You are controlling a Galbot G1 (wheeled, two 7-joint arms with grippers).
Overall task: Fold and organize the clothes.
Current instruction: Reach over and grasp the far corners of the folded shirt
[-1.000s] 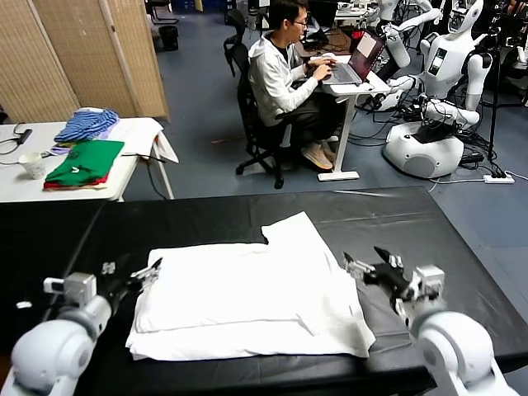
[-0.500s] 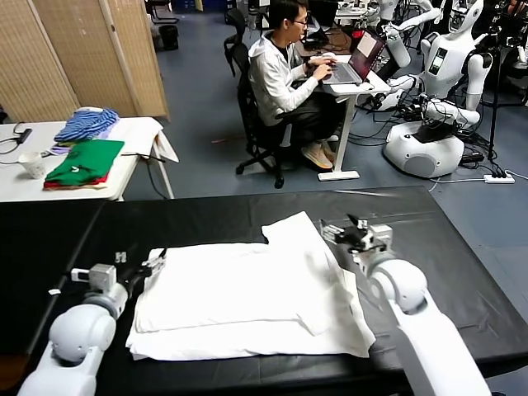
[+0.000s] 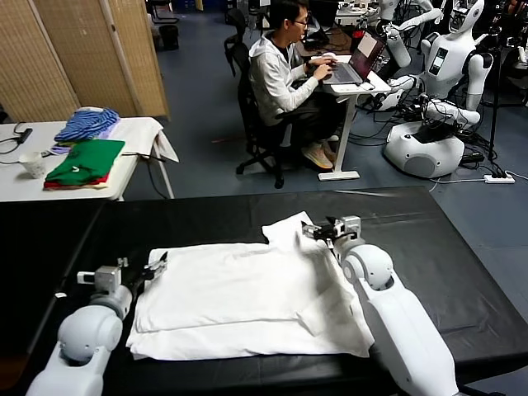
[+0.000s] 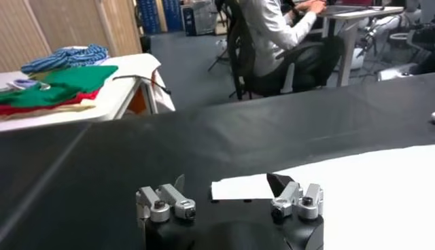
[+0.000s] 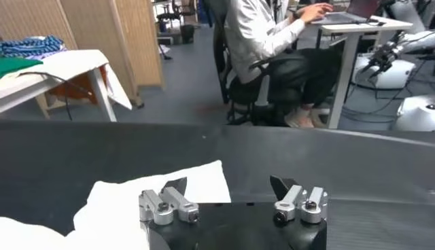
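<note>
The white T-shirt [image 3: 247, 301] is lying flat on the black bench [image 3: 445, 239], folded into a broad band, with 1 sleeve sticking out toward the bench's far edge.

The right end effector [image 3: 320, 230] is hovering over that sleeve at the shirt's far right corner, jaws standing wide and gripping nothing; in the right wrist view [image 5: 231, 193] the white cloth is lying just beneath and beside its fingertips [image 5: 175, 187].

The left end effector [image 3: 154, 268] is sitting at the shirt's left edge, also fully spread and holding nothing; in the left wrist view [image 4: 228, 190] a corner of the shirt [image 4: 380, 197] is reaching in between its 2 fingers.

Beyond the left end effector, a white side table [image 3: 136, 136] is carrying folded green and red garments [image 3: 82, 162] and a blue-striped garment [image 3: 85, 124]. Beyond the right one, a seated person [image 3: 285, 78] is typing on a laptop [image 3: 356, 62].
</note>
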